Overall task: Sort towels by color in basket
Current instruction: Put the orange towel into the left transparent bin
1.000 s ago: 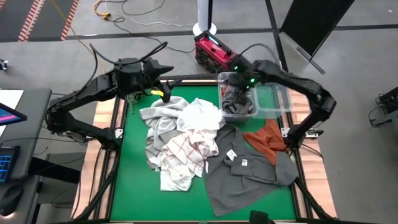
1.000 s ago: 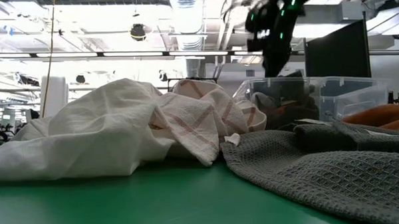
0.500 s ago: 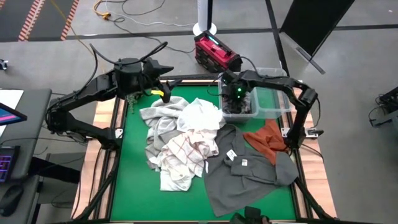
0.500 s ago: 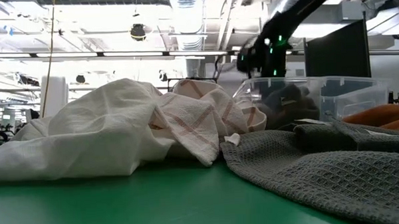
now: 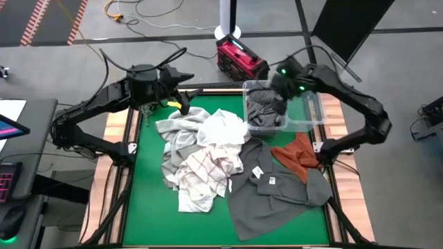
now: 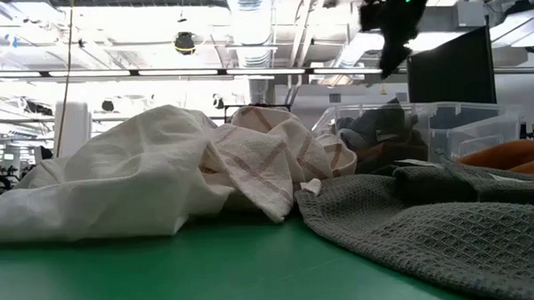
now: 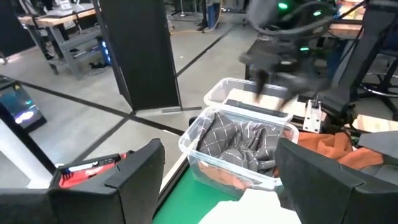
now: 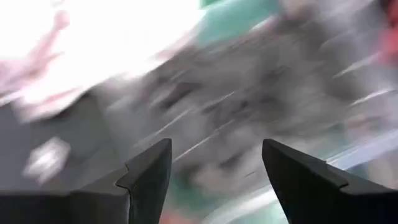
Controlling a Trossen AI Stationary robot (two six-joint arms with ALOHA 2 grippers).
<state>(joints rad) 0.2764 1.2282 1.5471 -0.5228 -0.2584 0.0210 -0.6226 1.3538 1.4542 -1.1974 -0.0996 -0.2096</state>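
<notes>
My right gripper (image 5: 280, 83) hangs open above the clear plastic bin (image 5: 315, 114) at the table's far right; it also shows high up in the low view (image 6: 390, 39). A dark grey towel with thin pale check lines (image 5: 265, 105) lies bunched inside the bin (image 7: 245, 142). A heap of white, light grey and red-checked towels (image 5: 204, 149) rests on the green mat. The dark grey waffle towel (image 5: 277, 190) lies spread at the near right, under part of the rust-orange towel (image 5: 296, 155). My left gripper (image 5: 183, 104) waits open at the far left.
A red device (image 5: 239, 59) with cables sits on the floor beyond the far edge. Wooden rails (image 5: 131, 121) frame the mat. Bare green mat (image 5: 149, 207) shows along the near left. The bin's right half (image 5: 304, 109) holds no cloth.
My right gripper dipped down into the bin's left half, then rose and drew back toward the table's right and far edge. The dark checked towel stays bunched in the bin, apart from the gripper. The right wrist view is smeared by the motion.
</notes>
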